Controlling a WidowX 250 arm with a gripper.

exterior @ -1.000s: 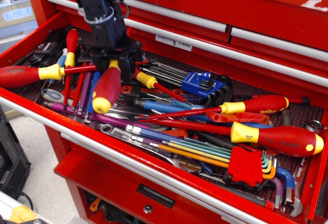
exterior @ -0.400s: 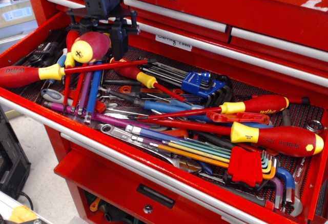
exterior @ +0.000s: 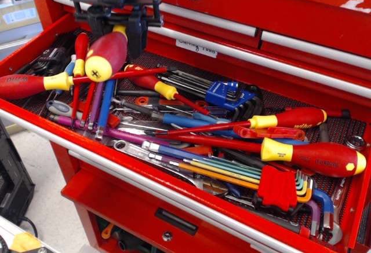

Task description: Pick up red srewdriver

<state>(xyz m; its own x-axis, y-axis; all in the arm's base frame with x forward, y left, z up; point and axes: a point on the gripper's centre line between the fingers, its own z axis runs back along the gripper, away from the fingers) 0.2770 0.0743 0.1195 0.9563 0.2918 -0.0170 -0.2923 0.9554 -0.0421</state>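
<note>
The red screwdriver [exterior: 106, 54] has a short, fat red handle, a yellow collar at its top and a round yellow end cap pointing down to the left. It hangs tilted in the air above the left part of the open tool drawer [exterior: 145, 184]. My black gripper [exterior: 122, 28] is at the top left and is shut on the screwdriver at its collar end. The thin shaft is hidden behind the fingers [exterior: 137, 35].
The drawer holds many tools: a big red screwdriver with black lettering [exterior: 316, 156], another [exterior: 290, 118], a long one at the left [exterior: 26, 85], a blue hex key set [exterior: 223, 94], a red hex key holder [exterior: 277, 186] and wrenches [exterior: 174, 159]. Closed drawers rise behind.
The gripper has risen with the fat red screwdriver, lifting it out of the drawer's tool pile. The handle has swung and now hangs tilted down-left.
</note>
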